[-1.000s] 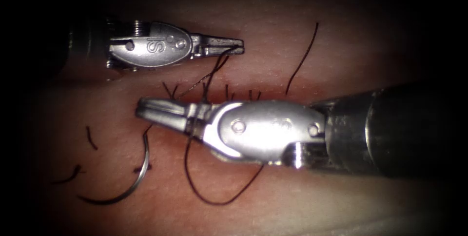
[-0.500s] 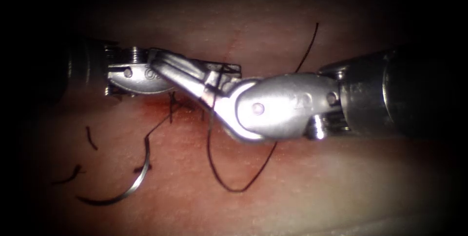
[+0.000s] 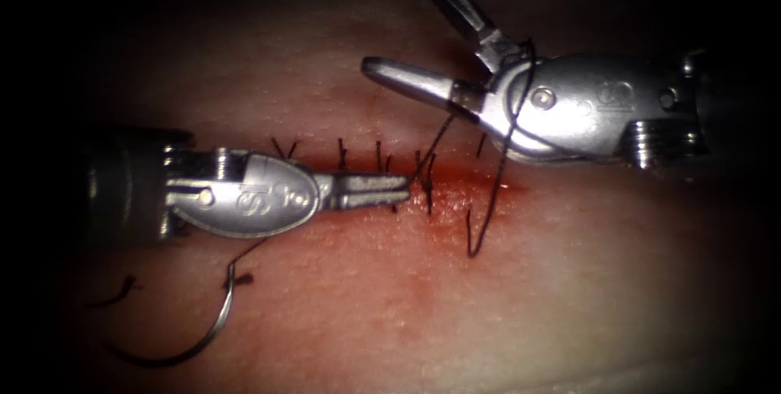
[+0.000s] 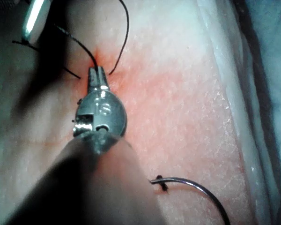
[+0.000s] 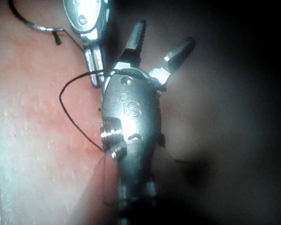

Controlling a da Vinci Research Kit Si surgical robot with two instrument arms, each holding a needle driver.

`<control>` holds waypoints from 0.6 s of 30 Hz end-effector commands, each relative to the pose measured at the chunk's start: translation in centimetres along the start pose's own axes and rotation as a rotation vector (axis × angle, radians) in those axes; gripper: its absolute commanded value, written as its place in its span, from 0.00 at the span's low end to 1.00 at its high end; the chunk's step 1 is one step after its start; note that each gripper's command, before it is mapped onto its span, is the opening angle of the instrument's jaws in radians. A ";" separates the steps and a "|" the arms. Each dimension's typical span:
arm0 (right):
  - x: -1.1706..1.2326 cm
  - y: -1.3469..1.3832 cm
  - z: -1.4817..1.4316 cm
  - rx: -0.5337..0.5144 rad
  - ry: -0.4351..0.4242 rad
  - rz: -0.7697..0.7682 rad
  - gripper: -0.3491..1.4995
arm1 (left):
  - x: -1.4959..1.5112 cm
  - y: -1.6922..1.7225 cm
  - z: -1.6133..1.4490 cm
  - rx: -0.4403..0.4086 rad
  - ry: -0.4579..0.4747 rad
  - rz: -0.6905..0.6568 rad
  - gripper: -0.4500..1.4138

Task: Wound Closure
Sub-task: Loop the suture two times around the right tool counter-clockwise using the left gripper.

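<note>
Loosely, dark thread (image 3: 496,174) wraps open steel right claw (image 3: 407,28).

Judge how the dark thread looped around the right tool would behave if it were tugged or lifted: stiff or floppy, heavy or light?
The thread drapes over the right tool and hangs in a soft curve, so it is probably floppy and very light. It runs taut toward the left tool, whose shut jaws pinch it, so it likely holds tension. The needle lies free on the tissue.
</note>
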 end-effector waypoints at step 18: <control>-0.95 -0.14 0.11 0.305 -0.313 -0.090 0.81 | 0.42 -0.27 -0.25 0.068 -0.071 0.234 0.00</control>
